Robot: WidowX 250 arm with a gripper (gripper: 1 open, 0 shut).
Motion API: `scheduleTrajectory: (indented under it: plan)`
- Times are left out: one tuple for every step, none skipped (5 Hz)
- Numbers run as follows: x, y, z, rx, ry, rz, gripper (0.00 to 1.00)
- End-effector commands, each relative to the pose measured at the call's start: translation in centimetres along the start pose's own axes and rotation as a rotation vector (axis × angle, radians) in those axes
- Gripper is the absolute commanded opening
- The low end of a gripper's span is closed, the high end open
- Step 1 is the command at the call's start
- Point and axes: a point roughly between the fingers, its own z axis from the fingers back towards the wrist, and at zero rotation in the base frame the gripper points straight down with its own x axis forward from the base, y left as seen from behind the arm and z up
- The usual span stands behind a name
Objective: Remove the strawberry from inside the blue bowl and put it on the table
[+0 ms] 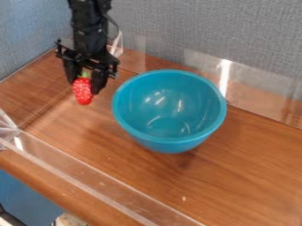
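**While Held Clear of the Bowl: Strawberry Placement Pending**

With the desk (71, 154) bare at left and the bowl (169, 110) empty, the set-down step is in hand. The tool (85, 81) is clamped on the strawberry (84, 90), hanging beside the bowl's left rim. Next: move over the bowl, lower, then release. Fingertips and the gap beneath the strawberry are hard to make out.

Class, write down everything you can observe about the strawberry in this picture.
The strawberry is a small, glossy red toy, looking like plastic, its surface faintly dotted. It hangs with its tip pointing down, its top gripped between the shut black fingers of the gripper, with a little of its green leafy cap visible. It is outside the blue bowl, to the bowl's left, just above the wooden table; whether it touches the wood is unclear.
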Motion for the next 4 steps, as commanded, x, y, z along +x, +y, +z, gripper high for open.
scheduleTrajectory:
  plan:
    - [0.35,0.64,2.39,0.018,-0.075,0.008,0.00]
    - [0.47,0.59,2.09,0.022,-0.079,-0.004,0.00]
    - [0.59,0.57,1.74,0.027,-0.082,-0.015,0.00]
    - [0.69,0.56,1.44,0.031,-0.085,-0.025,0.00]
